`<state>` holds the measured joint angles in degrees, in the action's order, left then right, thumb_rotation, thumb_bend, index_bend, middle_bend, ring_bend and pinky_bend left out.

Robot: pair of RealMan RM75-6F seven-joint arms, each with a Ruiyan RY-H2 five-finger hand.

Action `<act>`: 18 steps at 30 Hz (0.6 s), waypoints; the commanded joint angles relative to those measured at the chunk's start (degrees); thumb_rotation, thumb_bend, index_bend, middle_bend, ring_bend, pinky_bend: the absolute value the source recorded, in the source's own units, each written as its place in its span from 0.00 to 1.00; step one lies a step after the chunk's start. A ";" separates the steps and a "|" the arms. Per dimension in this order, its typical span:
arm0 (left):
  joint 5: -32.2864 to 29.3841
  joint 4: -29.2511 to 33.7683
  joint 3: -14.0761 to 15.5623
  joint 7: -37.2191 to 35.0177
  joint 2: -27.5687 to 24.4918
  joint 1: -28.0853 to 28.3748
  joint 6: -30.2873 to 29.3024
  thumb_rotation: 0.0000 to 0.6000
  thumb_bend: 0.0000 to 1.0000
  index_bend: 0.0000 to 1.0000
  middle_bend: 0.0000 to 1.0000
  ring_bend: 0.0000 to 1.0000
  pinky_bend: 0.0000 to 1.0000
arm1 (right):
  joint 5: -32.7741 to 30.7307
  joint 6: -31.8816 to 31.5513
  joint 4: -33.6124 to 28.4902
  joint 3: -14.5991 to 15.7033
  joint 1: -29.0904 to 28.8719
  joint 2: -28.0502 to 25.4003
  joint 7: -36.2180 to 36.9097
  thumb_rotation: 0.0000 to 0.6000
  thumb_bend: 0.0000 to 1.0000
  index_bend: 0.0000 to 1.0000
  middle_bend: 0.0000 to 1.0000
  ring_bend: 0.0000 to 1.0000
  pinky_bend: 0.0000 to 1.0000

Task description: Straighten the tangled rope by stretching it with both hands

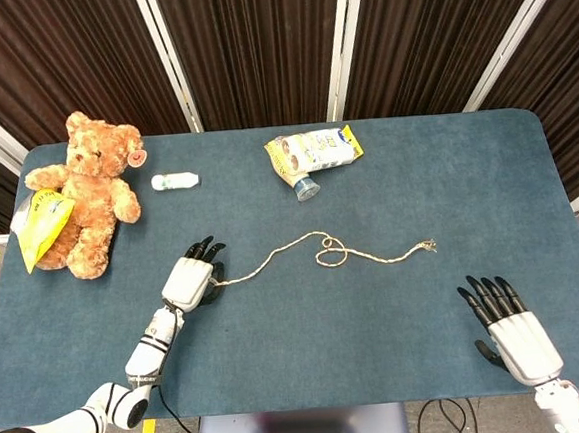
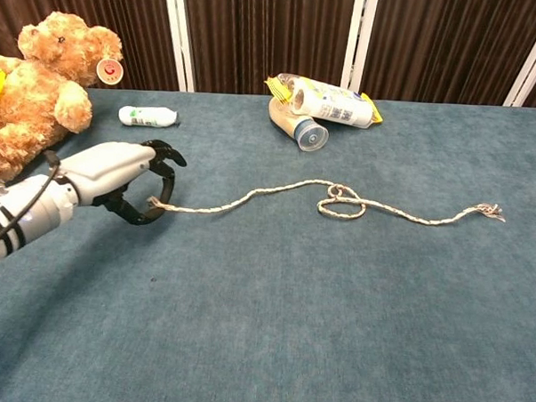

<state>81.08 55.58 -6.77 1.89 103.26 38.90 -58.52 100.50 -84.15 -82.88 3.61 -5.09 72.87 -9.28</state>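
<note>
On the blue desk (image 1: 418,186), the left hand (image 1: 190,280) pinches one end of the rope (image 1: 324,251) — still looped mid-length — while the right hand (image 1: 511,330) hovers open near the desk's front edge, holding nothing.

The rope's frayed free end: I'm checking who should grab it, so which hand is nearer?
Right. The right hand hovers open, apart from the frayed end; the left hand grips the rope at its opposite end.

One rope (image 1: 323,255), one teddy bear (image 1: 87,192), two robot hands (image 1: 188,282).
</note>
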 commanded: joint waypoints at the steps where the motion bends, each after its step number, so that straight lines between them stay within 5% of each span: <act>1: 0.27 1.90 0.57 -0.47 -1.90 -1.20 -1.33 1.00 0.42 0.64 0.14 0.03 0.16 | -2.13 6.05 -3.86 -3.51 -4.60 0.48 -5.35 1.00 0.35 0.19 0.00 0.00 0.00; 10: 1.63 5.91 2.28 -1.25 -7.65 -4.03 -4.57 1.00 0.42 0.64 0.15 0.03 0.16 | -16.15 19.83 -6.01 -13.18 -14.59 6.52 -20.33 1.00 0.35 0.30 0.00 0.00 0.00; 18: 1.25 6.34 2.29 -2.39 -10.06 -5.07 -5.02 1.00 0.42 0.64 0.15 0.03 0.16 | -27.02 26.31 -0.49 -17.02 -21.55 11.83 -30.46 1.00 0.35 0.36 0.00 0.00 0.00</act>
<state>82.38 61.97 -4.46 -0.45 93.25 33.87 -63.55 76.15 -59.78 -85.55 -11.87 -24.40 82.76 -37.22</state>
